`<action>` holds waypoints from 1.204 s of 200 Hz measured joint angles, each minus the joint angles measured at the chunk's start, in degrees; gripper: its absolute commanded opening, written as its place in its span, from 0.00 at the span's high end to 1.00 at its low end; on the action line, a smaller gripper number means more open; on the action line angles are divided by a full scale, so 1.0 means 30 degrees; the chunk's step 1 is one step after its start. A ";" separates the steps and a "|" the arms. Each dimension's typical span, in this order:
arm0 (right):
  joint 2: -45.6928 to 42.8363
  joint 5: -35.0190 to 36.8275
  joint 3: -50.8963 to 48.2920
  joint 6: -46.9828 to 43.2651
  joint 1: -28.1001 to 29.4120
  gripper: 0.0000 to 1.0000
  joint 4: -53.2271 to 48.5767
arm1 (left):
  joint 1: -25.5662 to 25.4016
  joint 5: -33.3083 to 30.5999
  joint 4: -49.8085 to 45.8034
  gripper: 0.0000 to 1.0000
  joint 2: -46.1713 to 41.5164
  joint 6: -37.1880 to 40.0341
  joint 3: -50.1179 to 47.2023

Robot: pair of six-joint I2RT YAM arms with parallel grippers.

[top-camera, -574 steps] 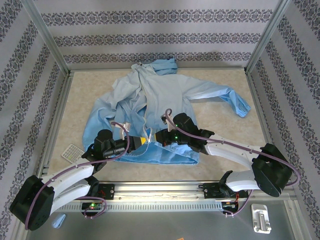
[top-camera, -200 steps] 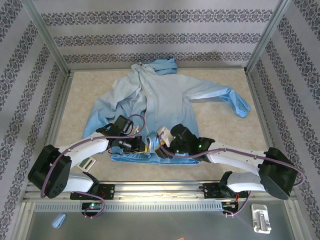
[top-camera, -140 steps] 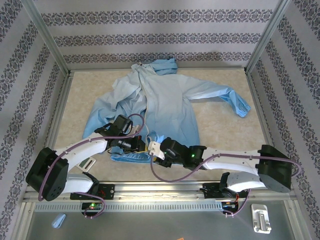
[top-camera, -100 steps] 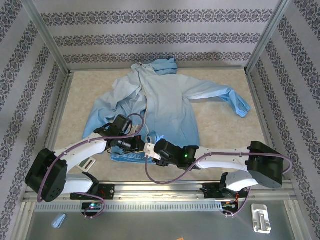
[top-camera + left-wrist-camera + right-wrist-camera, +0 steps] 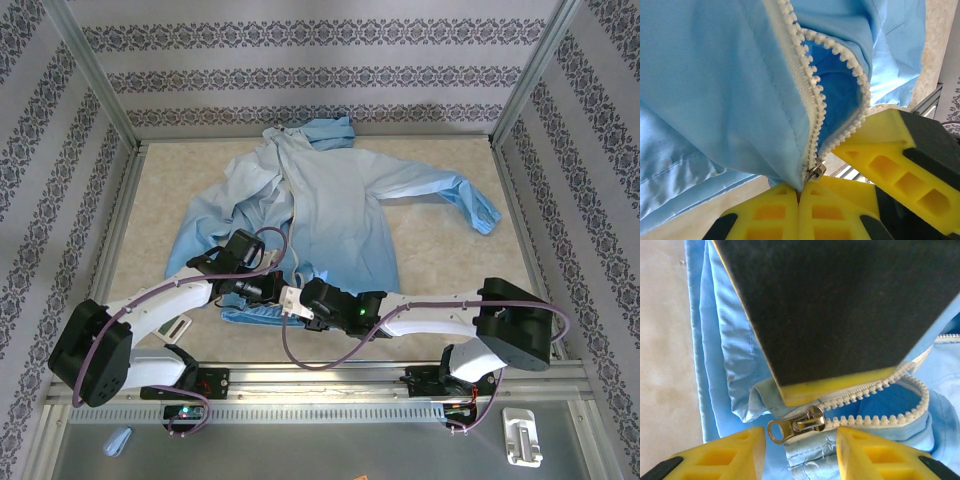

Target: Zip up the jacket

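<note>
The light-blue hooded jacket (image 5: 335, 205) lies spread on the table, hood at the far side. Its pale zipper (image 5: 807, 100) is parted above the slider. My left gripper (image 5: 800, 200) is shut on the hem fabric just below the metal slider (image 5: 815, 173). It sits at the hem's middle (image 5: 272, 288). My right gripper (image 5: 800, 452) is open, and its yellow fingertips (image 5: 720, 455) stand on either side of the slider and pull tab (image 5: 796, 426) without touching them. Its wrist meets the left gripper at the hem (image 5: 297, 300). The left gripper's dark finger (image 5: 840, 305) covers the zipper above the slider.
A white gridded card (image 5: 178, 328) lies under my left arm. On the near shelf are a small blue scrap (image 5: 118, 441) and a white clip (image 5: 522, 436). Aluminium rails (image 5: 330, 375) and patterned walls enclose the table.
My right gripper has come down and turned beside the left gripper. The left gripper has kept its hold on the hem while coming down and turning.
</note>
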 measured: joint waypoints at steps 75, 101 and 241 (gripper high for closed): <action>0.0350 -0.0007 0.0000 0.0204 0.0000 0.79 0.0401 | 0.0000 0.0051 -0.0044 1.00 -0.0481 -0.0073 -0.0153; 0.0270 -0.0153 -0.0102 0.0379 0.0000 0.83 0.0386 | 0.0000 0.0044 0.0000 1.00 -0.0532 -0.0080 -0.0313; 0.0022 -0.2368 -0.0546 0.1180 -0.0772 0.76 0.0852 | 0.0000 0.0138 0.1049 1.00 -0.0729 -0.0736 -0.1690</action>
